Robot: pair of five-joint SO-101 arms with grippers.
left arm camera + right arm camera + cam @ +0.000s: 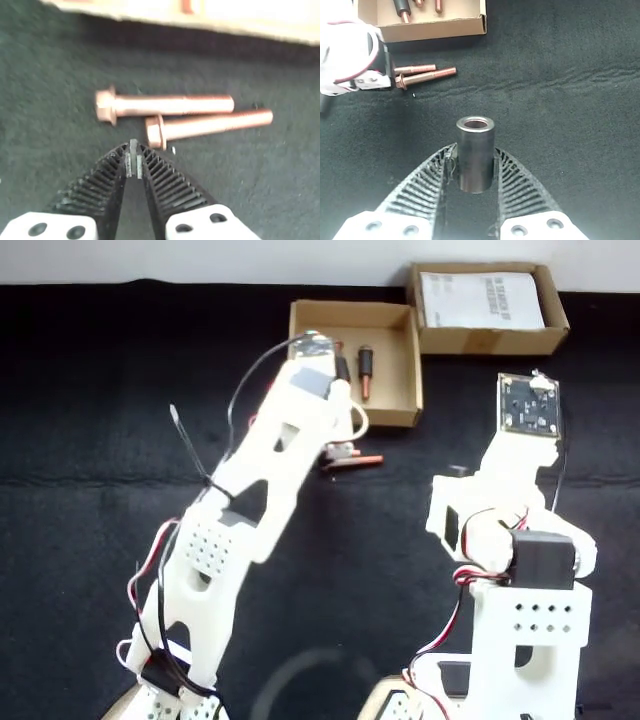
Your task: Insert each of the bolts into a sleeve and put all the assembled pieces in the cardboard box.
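left gripper (132,150) jaws together, empty, by bolts (170,105) just beside cardboard box (435,27); bolts lay side by side, grab could've knocked both; right gripper (474,150) clamped on sleeve (475,165)

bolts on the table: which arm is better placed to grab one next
Left. The left pincer sits shut and empty with its tips just short of the heads of the loose bolts, so it probably only needs to open and advance. The right pincer is occupied, clamped on a sleeve.
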